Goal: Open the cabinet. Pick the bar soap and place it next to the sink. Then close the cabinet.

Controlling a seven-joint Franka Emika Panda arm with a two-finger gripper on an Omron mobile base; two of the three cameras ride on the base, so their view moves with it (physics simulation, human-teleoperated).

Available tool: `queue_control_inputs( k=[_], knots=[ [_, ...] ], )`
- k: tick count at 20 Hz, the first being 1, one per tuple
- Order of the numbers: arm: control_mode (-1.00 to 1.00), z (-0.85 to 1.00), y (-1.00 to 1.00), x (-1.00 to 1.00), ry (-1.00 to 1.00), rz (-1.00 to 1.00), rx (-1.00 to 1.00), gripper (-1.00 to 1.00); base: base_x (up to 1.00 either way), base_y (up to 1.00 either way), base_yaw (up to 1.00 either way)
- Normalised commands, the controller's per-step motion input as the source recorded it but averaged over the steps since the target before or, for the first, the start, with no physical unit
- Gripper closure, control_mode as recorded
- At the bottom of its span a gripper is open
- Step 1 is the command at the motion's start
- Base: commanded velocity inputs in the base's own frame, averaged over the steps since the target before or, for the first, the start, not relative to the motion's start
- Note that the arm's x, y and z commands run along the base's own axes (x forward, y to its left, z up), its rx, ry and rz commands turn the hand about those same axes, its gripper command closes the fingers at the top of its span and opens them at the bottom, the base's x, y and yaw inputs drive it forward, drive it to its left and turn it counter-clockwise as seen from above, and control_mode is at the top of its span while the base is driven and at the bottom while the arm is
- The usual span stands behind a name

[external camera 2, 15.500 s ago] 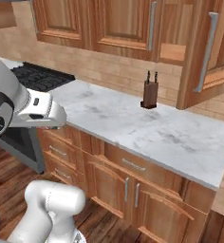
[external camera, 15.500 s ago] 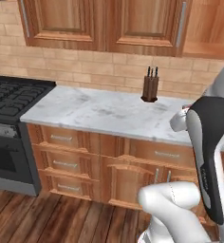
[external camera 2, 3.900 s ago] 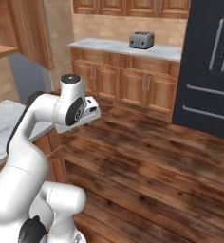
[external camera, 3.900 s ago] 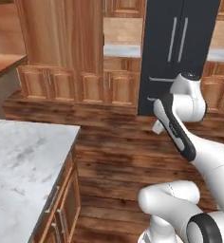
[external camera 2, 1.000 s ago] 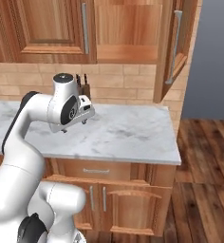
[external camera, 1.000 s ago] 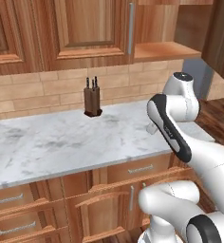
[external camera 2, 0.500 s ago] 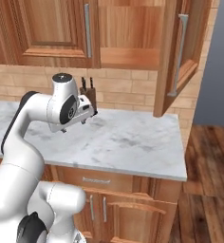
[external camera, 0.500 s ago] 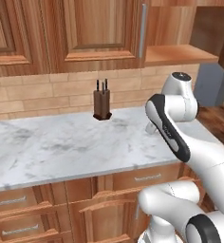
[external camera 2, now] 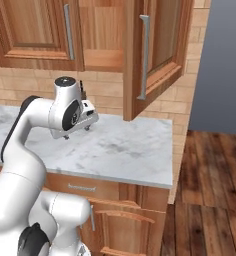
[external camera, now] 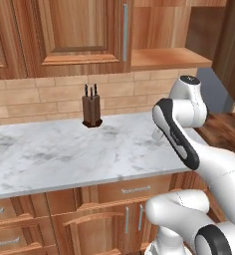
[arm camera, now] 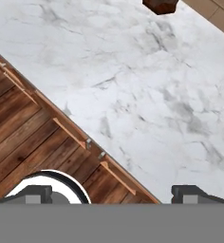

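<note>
1. The cabinet [external camera 2: 140,55] hangs on the wall above the table. 1 door [external camera 2: 157,55] stands open, swung out to the right. The other door [external camera: 74,35] is shut. Each door has a long silver handle [external camera 2: 142,57].
2. The shelf [external camera: 164,59] inside the open part is bare wood.
3. The table [external camera: 64,149] has a white and grey marble top.
4. The white arm [external camera: 181,129] bends over the table.
5. A brown knife block [external camera: 91,110] stands at the back of the table, near the brick wall.
6. The claw [external camera 2: 77,131] is open, points down at the table, and holds nothing.
7. No writing can be read anywhere.
</note>
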Motion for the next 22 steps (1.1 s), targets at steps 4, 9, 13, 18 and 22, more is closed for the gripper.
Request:
queue_control_inputs(
  k=[4, 9, 13, 18, 22],
  knots=[
    [1.00, 0.00, 0.00, 0.00, 0.00, 0.00, 0.00, -1.00, 0.01, -0.19, 0.00],
    [-1.00, 0.00, 0.00, -0.06, -0.01, 0.00, -0.01, -1.00, -0.01, 0.00, 0.01],
    [-1.00, 0.03, 0.22, -0.73, -0.23, 0.00, -0.15, -1.00, 0.00, 0.00, 0.00],
    [-1.00, 0.25, 0.05, -0.83, -0.37, -0.04, -0.12, -1.00, 0.00, 0.00, 0.00],
    [-1.00, 0.52, 0.00, -0.66, -0.44, -0.01, -0.03, -1.00, 0.00, 0.00, 0.00]
  ],
)
